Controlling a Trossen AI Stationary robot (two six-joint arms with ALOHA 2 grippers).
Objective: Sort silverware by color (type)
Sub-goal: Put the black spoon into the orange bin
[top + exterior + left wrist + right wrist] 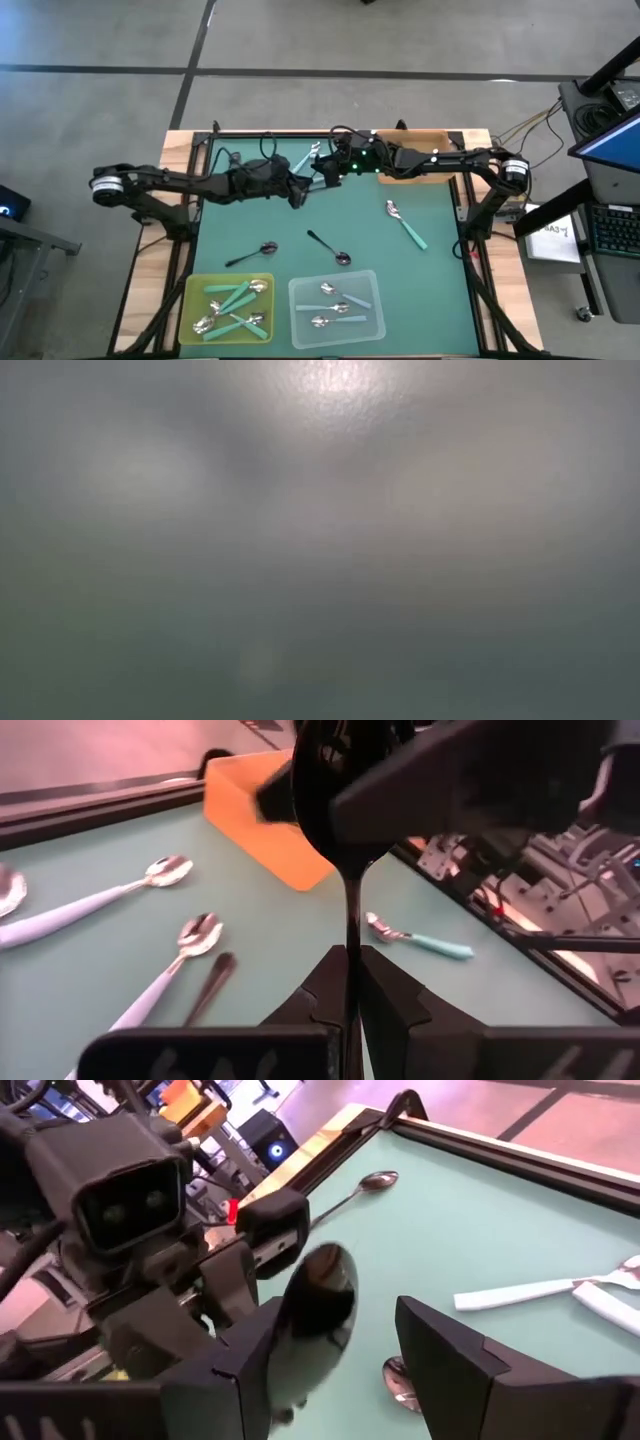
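A black-handled spoon (pixel 350 910) is held up over the middle of the green mat between my two grippers. My left gripper (pixel 352 970) (pixel 299 192) is shut on its handle. My right gripper (pixel 340 1312) (pixel 326 172) is open, with one finger on either side of the spoon's shiny bowl (pixel 320 1305). Two more black spoons (pixel 252 253) (pixel 328 247) and a teal spoon (pixel 405 222) lie flat on the mat. Light blue spoons (pixel 150 885) (pixel 525 1292) lie near the far edge. The low view shows nothing but blur. My left gripper pinches the thin black handle (pixel 351 938) between its two fingers. The handle runs straight out past the fingertips, and the bowl (pixel 330 800) is at the far end. The spoon is lifted clear of the mat. My right gripper: I cannot tell whether a finger (pixel 250 1365) touches the bowl.
A yellow tray (pixel 196 290) with teal spoons and a clear tray (pixel 372 322) with light blue spoons sit at the near edge. An orange tray (pixel 425 165) (pixel 265 815) lies under the right arm at the far edge. Black rails border the mat.
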